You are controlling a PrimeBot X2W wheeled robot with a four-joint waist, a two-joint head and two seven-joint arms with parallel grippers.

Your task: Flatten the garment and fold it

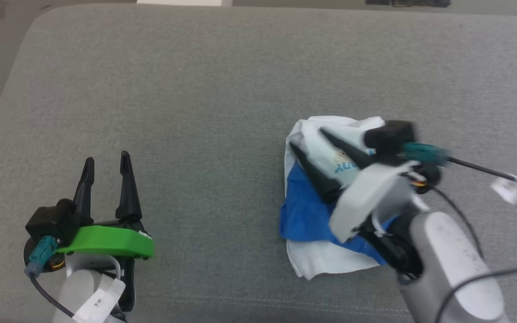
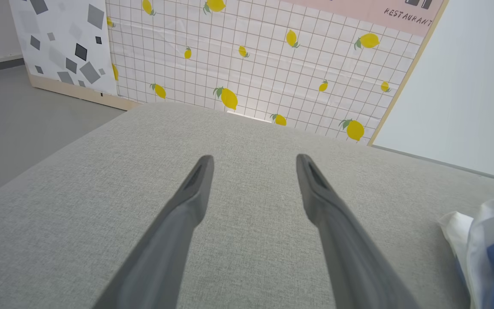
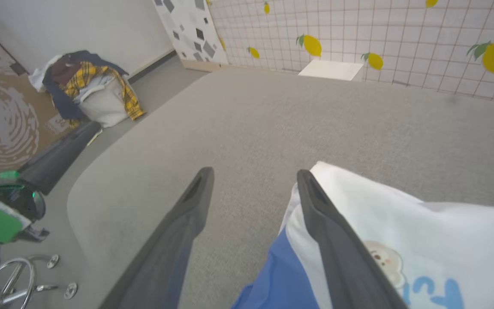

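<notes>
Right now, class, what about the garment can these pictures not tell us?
Head view: part of the garment lies hidden beneath the right tool and forearm.
Right wrist view: the chest print is cut off by the bottom edge.
Left wrist view: the garment is cut off at the right edge.

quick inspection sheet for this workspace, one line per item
surface: grey fabric cushion, rounded corners
job's things: garment, white and blue, folded into a compact rectangle on the robot's right
clutter: nothing seen on the cushion
grippers: left gripper open over bare fabric; right gripper open over the garment, nothing between its fingers
cables: black cable with a white tag at the right wrist; second cable at the left wrist
surroundings: lemon-print wall; basket piled with clothes on the floor
</notes>
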